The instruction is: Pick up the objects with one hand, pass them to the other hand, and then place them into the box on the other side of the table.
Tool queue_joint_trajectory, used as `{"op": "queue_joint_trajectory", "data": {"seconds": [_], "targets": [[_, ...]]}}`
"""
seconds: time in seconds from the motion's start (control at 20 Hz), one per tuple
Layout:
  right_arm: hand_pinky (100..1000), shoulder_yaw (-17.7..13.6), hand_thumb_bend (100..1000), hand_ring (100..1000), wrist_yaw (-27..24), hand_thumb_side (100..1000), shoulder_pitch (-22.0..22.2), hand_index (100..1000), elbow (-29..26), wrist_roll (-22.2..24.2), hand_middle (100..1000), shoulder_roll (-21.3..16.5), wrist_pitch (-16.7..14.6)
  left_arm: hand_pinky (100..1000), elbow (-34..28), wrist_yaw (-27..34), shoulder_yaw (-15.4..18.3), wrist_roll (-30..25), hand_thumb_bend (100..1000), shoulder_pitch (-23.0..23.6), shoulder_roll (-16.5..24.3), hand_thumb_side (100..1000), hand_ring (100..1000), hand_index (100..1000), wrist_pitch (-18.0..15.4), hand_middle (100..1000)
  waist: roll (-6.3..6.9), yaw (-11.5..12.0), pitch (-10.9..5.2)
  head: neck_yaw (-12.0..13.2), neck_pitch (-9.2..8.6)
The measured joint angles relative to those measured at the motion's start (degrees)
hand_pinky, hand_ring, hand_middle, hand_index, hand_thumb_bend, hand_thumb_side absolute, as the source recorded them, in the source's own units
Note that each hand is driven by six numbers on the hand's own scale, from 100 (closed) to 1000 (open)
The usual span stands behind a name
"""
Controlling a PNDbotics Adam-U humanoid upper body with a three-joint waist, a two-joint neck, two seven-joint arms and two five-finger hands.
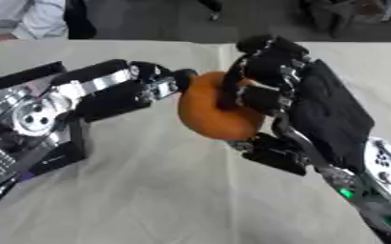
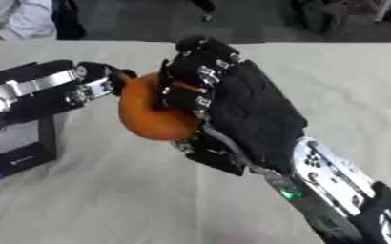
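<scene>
An orange object (image 1: 215, 114) is clasped in the right hand's (image 1: 315, 109) curled fingers; its far side is touched by the left hand's (image 1: 107, 95) extended fingertips.

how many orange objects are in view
1. The orange object is held above the table, the right hand curled round it and the left hand touching its other side. Others may be hidden behind the hands.

Left eye: we look down close at the table (image 1: 190, 200).
Right eye: we see nearly the same spot.
</scene>
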Motion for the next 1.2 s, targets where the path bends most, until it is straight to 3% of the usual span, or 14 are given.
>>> {"op": "queue_joint_trajectory", "data": {"seconds": [0.45, 0.85, 1.15, 1.2], "targets": [[717, 0.0, 100, 551, 0.0, 100, -0.3, 461, 0.0, -1.9, 480, 0.0, -0.4, 953, 0.0, 4.0, 1.5, 0.3, 1000, 2.4, 2.7, 1000, 877, 888, -10.2, 821, -0.32, 0.1, 0.02, -1.0, -0.04], [717, 0.0, 100, 541, 0.0, 100, -0.7, 460, 0.0, -2.9, 479, 0.0, -0.7, 953, 0.0, 1.6, 1.0, -3.2, 990, 1.9, 2.6, 1000, 883, 899, -14.0, 824, -0.40, 0.1, 0.08, -1.0, -0.12], [716, 0.2, 100, 533, 0.0, 100, -1.3, 462, 0.0, -2.9, 480, 0.3, -0.6, 952, 0.0, -1.8, -0.4, -5.0, 726, 0.5, 1.5, 1000, 882, 901, -13.5, 825, -0.50, 0.1, 0.25, -1.0, -0.14], [716, 0.4, 100, 532, 0.1, 100, -1.3, 462, 0.0, -2.9, 480, 0.6, -0.4, 952, 0.0, -2.1, -0.6, -5.2, 721, 0.2, 1.2, 1000, 882, 901, -13.3, 825, -0.53, 0.1, 0.28, -1.0, -0.14]]}}
